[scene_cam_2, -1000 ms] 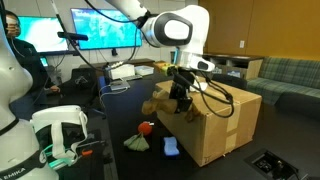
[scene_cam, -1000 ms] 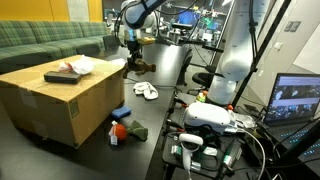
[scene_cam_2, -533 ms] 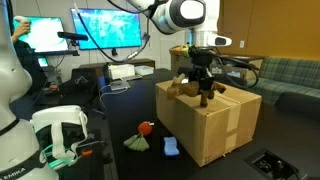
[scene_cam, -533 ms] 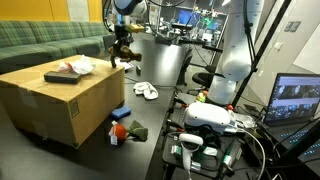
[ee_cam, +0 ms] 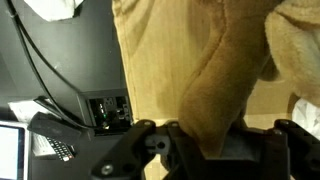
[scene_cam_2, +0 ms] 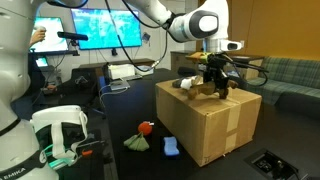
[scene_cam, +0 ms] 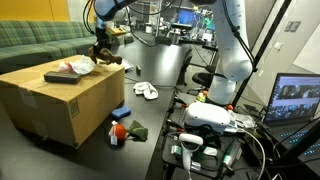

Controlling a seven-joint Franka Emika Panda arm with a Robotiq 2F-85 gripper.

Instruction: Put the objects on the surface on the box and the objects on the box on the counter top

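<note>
The arm holds the claw (scene_cam_2: 212, 80) over the top of the cardboard box (scene_cam_2: 215, 128), pinched shut on a brown plush toy (scene_cam_2: 207, 89). In the wrist view the tan, fuzzy fabric of the toy (ee_cam: 225, 70) fills the gap between the two fingers, with cardboard beneath it. The toy hangs just above the box top, near the edge, and whether it touches the cardboard cannot be told.

The box already carries a white crumpled thing (scene_cam_2: 185, 84) and, in an exterior view, a flat dark item (scene_cam: 62, 75). On the dark worktop (scene_cam: 165, 70) beside the box lie a white object (scene_cam: 147, 91), a blue object (scene_cam: 120, 113), an orange-red thing (scene_cam: 118, 130) and a green cloth (scene_cam: 137, 132).

The step in hand looks like the placing of a worktop thing onto the box. The next move probably calls for a short descent onto a bare patch of cardboard, clear of the white thing, then spreading the fingers and lifting straight up. Most of the swap seems undone.
</note>
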